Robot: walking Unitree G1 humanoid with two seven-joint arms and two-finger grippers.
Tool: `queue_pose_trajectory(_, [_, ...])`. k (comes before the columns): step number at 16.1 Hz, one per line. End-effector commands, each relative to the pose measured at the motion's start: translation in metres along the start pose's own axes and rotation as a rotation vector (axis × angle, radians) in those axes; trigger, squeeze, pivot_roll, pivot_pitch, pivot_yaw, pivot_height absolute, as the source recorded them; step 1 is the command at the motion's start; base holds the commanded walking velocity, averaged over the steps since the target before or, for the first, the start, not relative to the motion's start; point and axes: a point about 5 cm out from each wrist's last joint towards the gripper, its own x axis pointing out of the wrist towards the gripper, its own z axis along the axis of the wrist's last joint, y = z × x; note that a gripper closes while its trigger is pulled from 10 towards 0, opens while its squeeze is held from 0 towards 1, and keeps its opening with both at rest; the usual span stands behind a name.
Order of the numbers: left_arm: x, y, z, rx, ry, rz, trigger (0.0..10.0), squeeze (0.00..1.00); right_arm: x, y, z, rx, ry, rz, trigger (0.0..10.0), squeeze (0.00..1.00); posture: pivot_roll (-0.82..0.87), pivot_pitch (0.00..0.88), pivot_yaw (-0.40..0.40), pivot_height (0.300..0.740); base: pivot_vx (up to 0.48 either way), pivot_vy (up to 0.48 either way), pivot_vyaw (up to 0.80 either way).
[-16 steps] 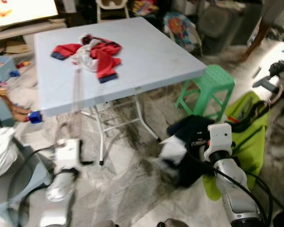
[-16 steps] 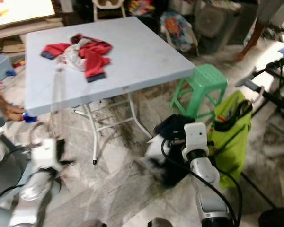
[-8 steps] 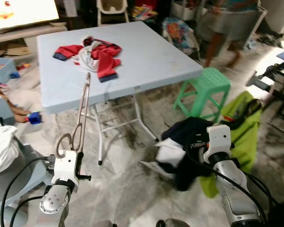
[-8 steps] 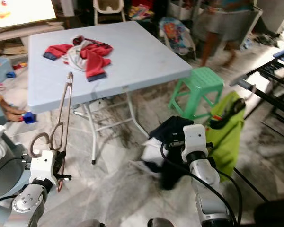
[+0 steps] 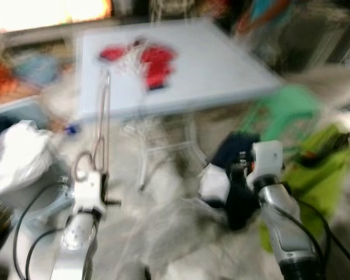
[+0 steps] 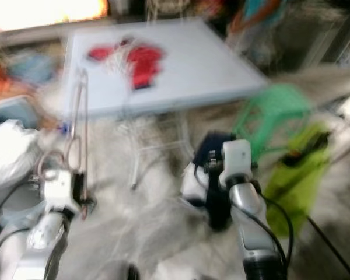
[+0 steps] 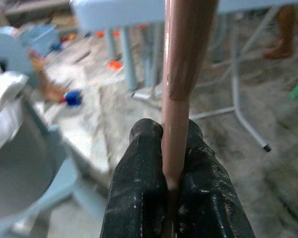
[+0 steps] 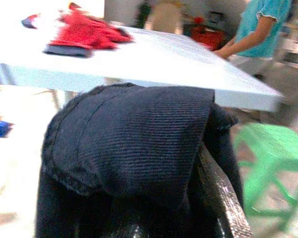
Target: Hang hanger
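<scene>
Before the desk (image 5: 233, 76), the left tool (image 7: 173, 171) is clamped on the hanger (image 5: 102, 125), a stiff, light rod likely best gripped near its hook, while the right tool (image 8: 208, 198) pinches a soft dark garment (image 8: 134, 144).

I am operating in a lived-in family room of a home. Evidence: a pale blue folding bench (image 5: 221, 70) with red clothing (image 5: 154, 61) heaped on it; a green plastic stool (image 5: 286, 105) just beside the bench; a marbled tile floor (image 7: 268, 188) with small toys (image 7: 72, 97) scattered under the bench; a white bundle of laundry (image 5: 17, 157) near a light blue chair (image 7: 20, 168). A person (image 8: 260, 32) in a teal top stands beyond the bench. Head views are motion-blurred.
</scene>
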Motion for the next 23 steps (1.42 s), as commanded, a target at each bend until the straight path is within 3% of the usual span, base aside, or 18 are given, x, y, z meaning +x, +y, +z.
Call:
queue_pose_trajectory(1, [0.002, 0.000, 0.007, 0.003, -0.023, -0.006, 10.0, 0.00, 0.001, -0.001, 0.008, 0.028, -0.033, -0.003, 10.0, 0.00, 0.00, 0.000, 0.005, 0.740, 0.000, 0.000, 0.64])
queue_pose_trajectory(7, [0.010, -0.003, 0.014, -0.021, -0.040, -0.004, 10.0, 0.00, 0.000, -0.008, 0.011, 0.000, -0.051, -0.024, 10.0, 0.00, 0.00, 0.000, 0.009, 0.740, 0.373, 0.000, 0.08])
queue_pose_trajectory(12, [0.014, -0.011, 0.024, -0.036, -0.070, -0.026, 10.0, 0.00, 0.018, -0.002, 0.063, -0.048, -0.236, 0.030, 10.0, 0.00, -0.01, 0.000, 0.016, 0.740, 0.439, 0.000, 0.24])
queue_pose_trajectory(23, [0.017, -0.013, 0.025, -0.043, -0.071, -0.037, 10.0, 0.00, 0.017, 0.000, 0.060, -0.048, -0.224, 0.042, 10.0, 0.00, -0.01, 0.000, 0.024, 0.740, 0.436, 0.000, 0.42])
